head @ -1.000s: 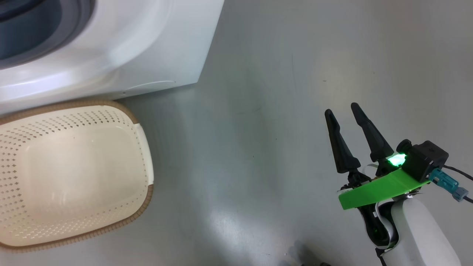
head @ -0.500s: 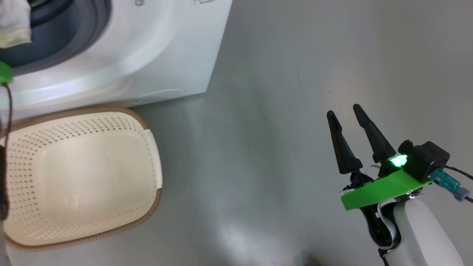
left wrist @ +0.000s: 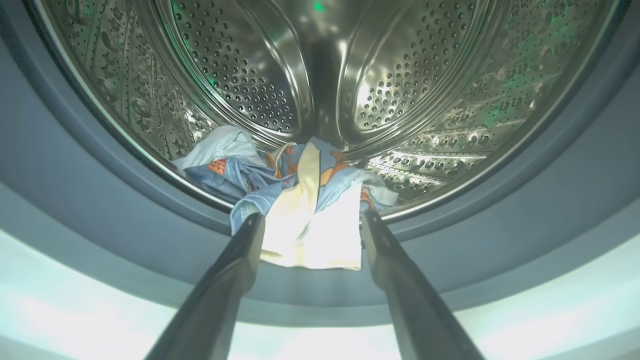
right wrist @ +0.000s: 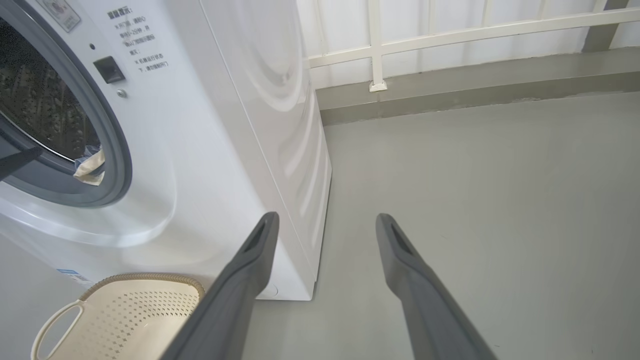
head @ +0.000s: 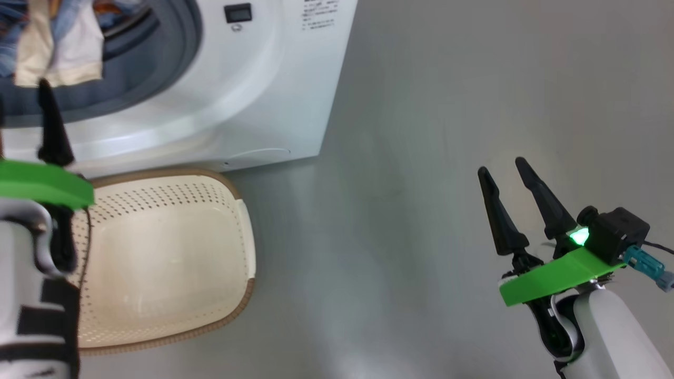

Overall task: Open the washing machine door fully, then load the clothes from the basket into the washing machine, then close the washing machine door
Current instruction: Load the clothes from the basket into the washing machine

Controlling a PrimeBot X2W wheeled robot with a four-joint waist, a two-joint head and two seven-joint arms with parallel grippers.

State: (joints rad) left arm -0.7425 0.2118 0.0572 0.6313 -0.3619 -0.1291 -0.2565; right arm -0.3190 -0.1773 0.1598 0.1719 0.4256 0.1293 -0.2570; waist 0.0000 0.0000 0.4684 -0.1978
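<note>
The white washing machine [head: 263, 79] stands at the upper left with its drum mouth uncovered; the washing machine door is out of view. Blue and cream clothes [left wrist: 305, 200] lie at the front of the steel drum [left wrist: 240, 75], and a cream piece hangs over the grey gasket [head: 174, 68]. My left gripper [left wrist: 310, 220] is open just in front of that hanging cloth, holding nothing. The cream basket [head: 246, 237] sits on the floor below the machine, its inside bare plastic. My right gripper [head: 501, 164] is open over the floor, well to the right.
Grey floor [head: 410, 221] spreads to the right of the machine and the basket. A white railing [right wrist: 450, 35] on a low kerb runs along the back. My left forearm [head: 31, 295] hangs over the basket's left side.
The head camera has swung, bringing the drum mouth and clothes into view. My left arm has drawn back from the drum and now shows at the lower left. The right arm has stayed put.
</note>
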